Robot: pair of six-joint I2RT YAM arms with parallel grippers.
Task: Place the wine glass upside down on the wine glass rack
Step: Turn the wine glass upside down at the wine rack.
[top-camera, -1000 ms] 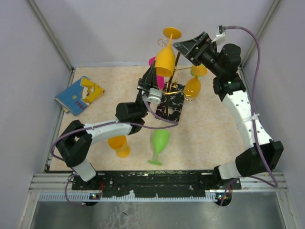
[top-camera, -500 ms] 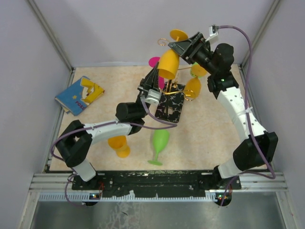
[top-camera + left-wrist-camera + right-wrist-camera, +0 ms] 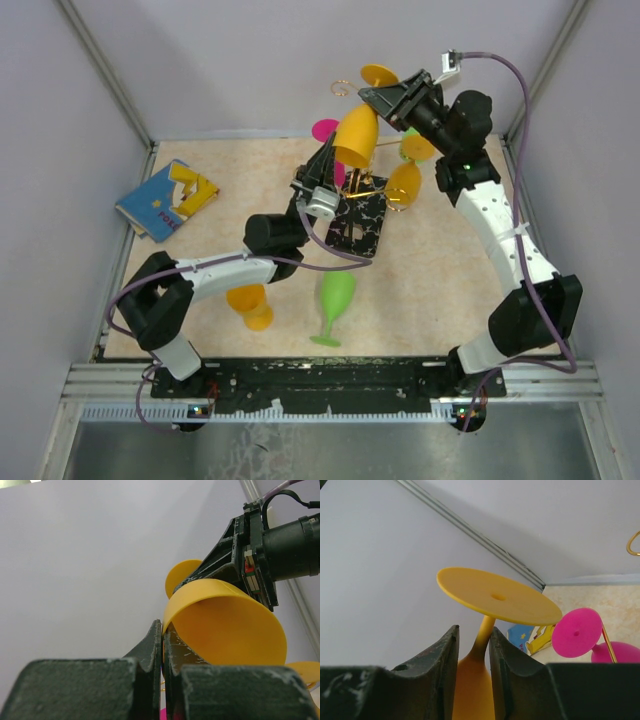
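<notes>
The orange wine glass [image 3: 357, 137] hangs upside down high above the wine glass rack [image 3: 372, 181], foot up. My left gripper [image 3: 332, 162] is shut on its rim, which shows as a thin edge pinched between the fingers in the left wrist view, where the bowl [image 3: 225, 627] fills the right side. My right gripper [image 3: 386, 100] reaches in from the right. In the right wrist view its fingers [image 3: 502, 645] are closed on the neck where the stem meets the bowl, just under the flat foot [image 3: 497, 597].
The rack's black marbled base [image 3: 358, 224] stands mid-table. An orange glass, a pink glass [image 3: 324, 130] and a green glass hang on the rack. A green glass [image 3: 335, 298] and an orange glass [image 3: 250, 306] lie near the front. A picture book [image 3: 168, 198] lies at the left.
My right gripper came in toward the glass and its jaws narrowed from wide open to closed on the neck under the foot. The left gripper kept its hold on the rim.
</notes>
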